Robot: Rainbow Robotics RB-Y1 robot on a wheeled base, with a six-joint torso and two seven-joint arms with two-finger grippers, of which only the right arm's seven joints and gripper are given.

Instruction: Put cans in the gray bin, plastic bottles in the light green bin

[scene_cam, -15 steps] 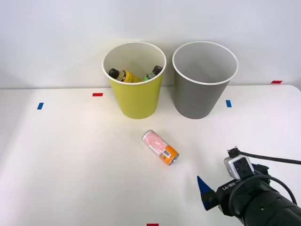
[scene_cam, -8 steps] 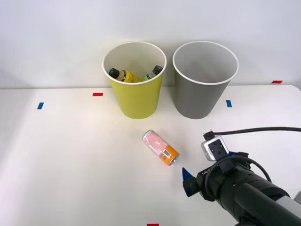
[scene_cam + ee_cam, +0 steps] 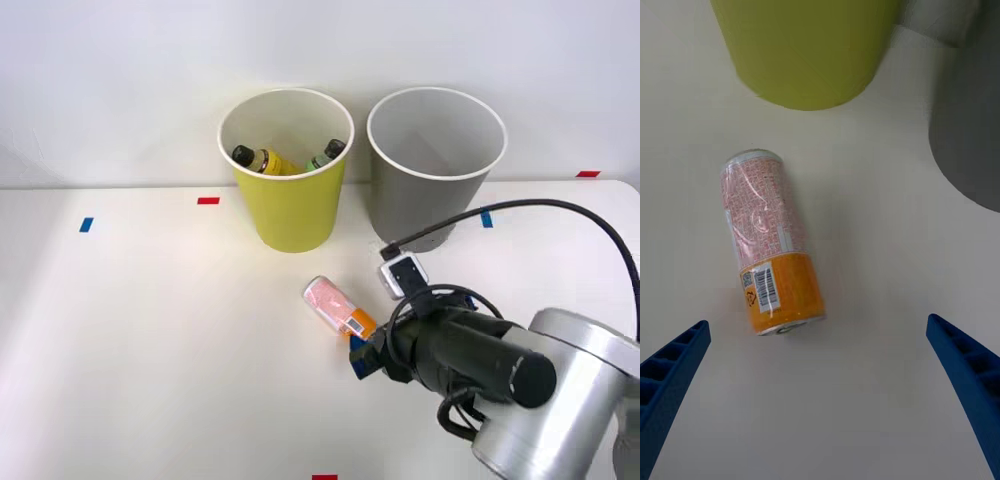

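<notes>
The can (image 3: 333, 304) lies on its side on the white table (image 3: 150, 350), pink-and-white half toward the bins, orange half toward my arm. My right gripper (image 3: 360, 356) hovers just at the can's orange end, open, with nothing between its fingers. In the wrist view the can (image 3: 771, 244) lies ahead of the gripper (image 3: 820, 390), its blue fingers (image 3: 670, 375) spread wide. The light green bin (image 3: 288, 195) holds a yellow bottle (image 3: 262, 160) and a green-label bottle (image 3: 325, 155). Beside it to the right stands the gray bin (image 3: 420, 205). Both bins also appear in the wrist view: light green bin (image 3: 805, 52), gray bin (image 3: 974, 142).
Small tape marks dot the table: red (image 3: 207, 201), blue (image 3: 85, 225), blue (image 3: 486, 220) by the gray bin, red (image 3: 324, 477) at the front edge. A black cable (image 3: 540, 210) arcs over my arm. A white wall stands behind the bins.
My right arm has swung from the table's front right forward and left, bringing the open gripper up to the can's orange end. The can and bins have not moved.
</notes>
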